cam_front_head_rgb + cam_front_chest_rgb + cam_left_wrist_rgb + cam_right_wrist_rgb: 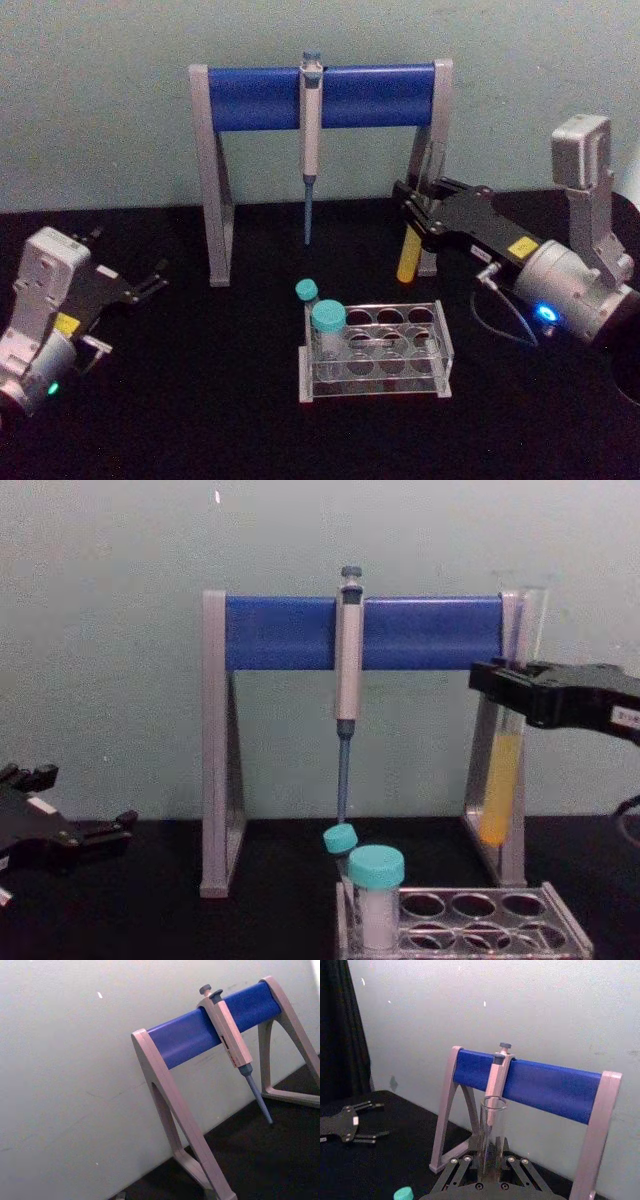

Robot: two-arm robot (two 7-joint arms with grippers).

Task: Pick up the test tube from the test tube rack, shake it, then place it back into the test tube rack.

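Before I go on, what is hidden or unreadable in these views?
- Head view: the right pincer covers part of the tall clear glass test tube; just its yellow lower end shows clearly.
- Right wrist view: the tube's liquid is hidden behind the pincer's links and the bottom edge.
- Chest view: the low clear plastic rack has its front cut off by the bottom edge.

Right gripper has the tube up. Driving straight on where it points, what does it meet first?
Likely the pipette stand: its blue bar and hanging pipette sit dead ahead of the right gripper and test tube. Depth is unclear.
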